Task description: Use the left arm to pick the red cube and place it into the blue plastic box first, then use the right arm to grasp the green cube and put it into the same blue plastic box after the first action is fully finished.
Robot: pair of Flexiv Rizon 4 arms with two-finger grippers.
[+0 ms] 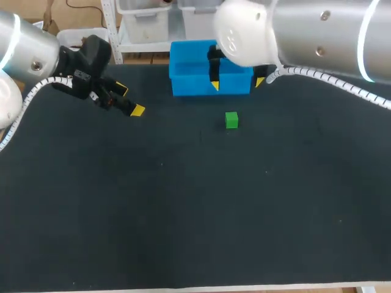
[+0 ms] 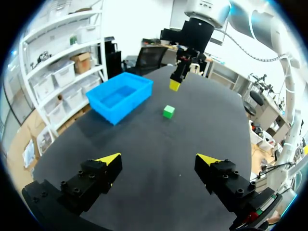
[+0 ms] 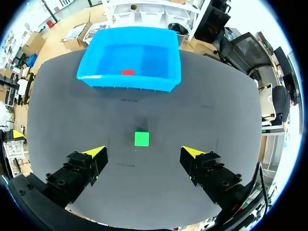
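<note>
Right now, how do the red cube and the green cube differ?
The red cube lies inside the blue plastic box; the green cube sits on the table outside it. The green cube is close ahead of the right gripper; the red cube is farther. Both are cubes.

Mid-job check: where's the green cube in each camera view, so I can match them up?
Head view: green cube on the table, in front of the blue box, apart from it.
Left wrist view: green cube well ahead of the left gripper, beside the box.
Right wrist view: green cube just ahead of the open right gripper, on its centre line.
Shared landmark: the blue box.
</note>
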